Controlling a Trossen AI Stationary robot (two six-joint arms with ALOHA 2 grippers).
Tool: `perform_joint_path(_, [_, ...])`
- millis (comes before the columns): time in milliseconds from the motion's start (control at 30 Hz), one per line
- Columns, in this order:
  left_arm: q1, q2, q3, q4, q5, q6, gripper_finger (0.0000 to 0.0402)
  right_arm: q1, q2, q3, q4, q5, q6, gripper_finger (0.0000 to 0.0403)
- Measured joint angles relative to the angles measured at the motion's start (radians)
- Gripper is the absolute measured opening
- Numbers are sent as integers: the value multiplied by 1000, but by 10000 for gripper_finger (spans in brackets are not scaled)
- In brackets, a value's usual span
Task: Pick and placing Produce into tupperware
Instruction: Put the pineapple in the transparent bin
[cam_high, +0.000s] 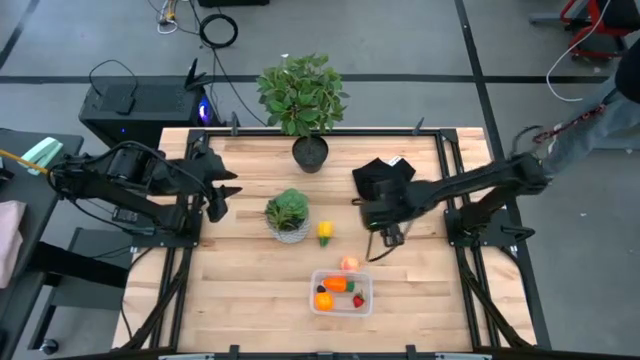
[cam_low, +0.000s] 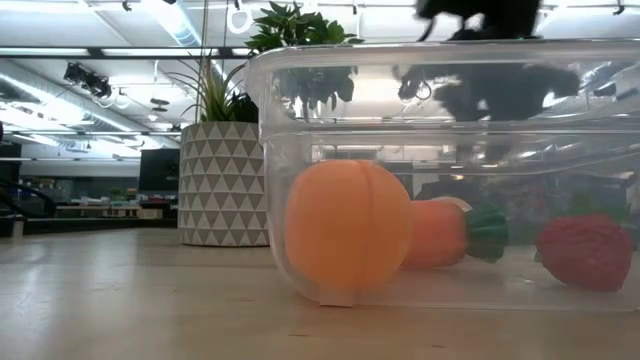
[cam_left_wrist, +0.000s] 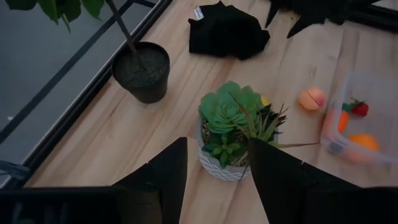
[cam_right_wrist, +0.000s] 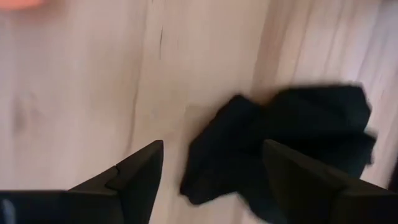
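The clear tupperware (cam_high: 341, 292) stands near the table's front, holding an orange carrot (cam_low: 445, 232), an orange ball (cam_low: 348, 228) and a red strawberry (cam_low: 585, 250), all resting on its floor. A peach-coloured piece (cam_high: 349, 263) lies on the wood just behind it. A yellow piece (cam_high: 325, 232) lies beside the succulent's white pot (cam_high: 289, 232). My right gripper (cam_high: 388, 238) hangs open above the table, right of the yellow piece, with a black cloth (cam_right_wrist: 292, 137) below its fingers. My left gripper (cam_left_wrist: 217, 142) is open and empty at the table's left, raised and pointing toward the succulent.
A black pot with a tall green plant (cam_high: 310, 152) stands at the far edge. The black cloth (cam_high: 383, 176) lies at the back right. The succulent (cam_left_wrist: 231, 112) sits mid-table. Bare wood shows left of the tupperware and along the front.
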Motion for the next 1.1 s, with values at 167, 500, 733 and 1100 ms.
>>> perform_joint_path(167, [0, 0, 0, 1, 0, -27, 174, 35, -209, -142, 82, -20, 49, 261])
perform_joint_path(500, [0, 0, 0, 1, 0, -49, 172, 92, -268, -367, 406, -24, -330, 267])
perform_joint_path(733, [0, 0, 0, 1, 0, -52, 173, 70, -166, -355, 530, -23, -504, 268])
perform_joint_path(1100, [0, 0, 0, -6, 0, -57, 172, 43, -59, -352, 688, -36, -632, 268])
